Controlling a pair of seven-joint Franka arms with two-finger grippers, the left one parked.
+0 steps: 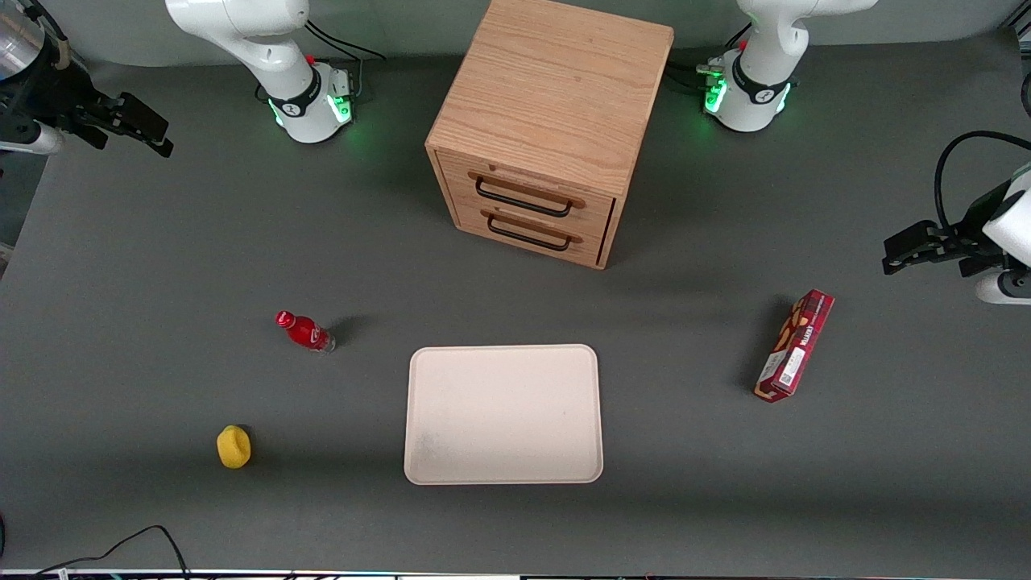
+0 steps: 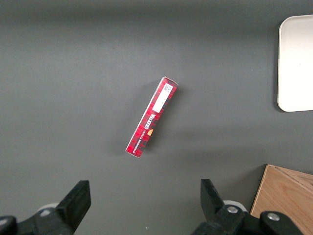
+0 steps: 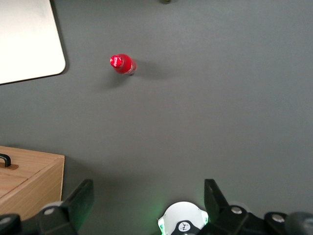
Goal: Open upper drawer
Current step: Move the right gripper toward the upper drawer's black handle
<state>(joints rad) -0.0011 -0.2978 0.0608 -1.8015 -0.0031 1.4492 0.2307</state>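
Note:
The light oak cabinet [image 1: 556,89] stands in the middle of the table, farthest from the front camera. Its upper drawer [image 1: 527,187] is shut, its black wire handle [image 1: 523,198] standing out from the front. The identical lower drawer [image 1: 533,229] is also shut. My gripper [image 1: 157,133] hangs high above the table toward the working arm's end, well apart from the cabinet, open and empty. In the right wrist view the gripper [image 3: 146,198] has its fingers [image 3: 80,198] spread wide, and a corner of the cabinet [image 3: 29,176] shows with a bit of handle.
A white tray [image 1: 503,414] lies in front of the cabinet, nearer the camera. A red bottle [image 1: 304,331] and a yellow fruit [image 1: 233,446] stand toward the working arm's end. A red box [image 1: 795,345] lies toward the parked arm's end.

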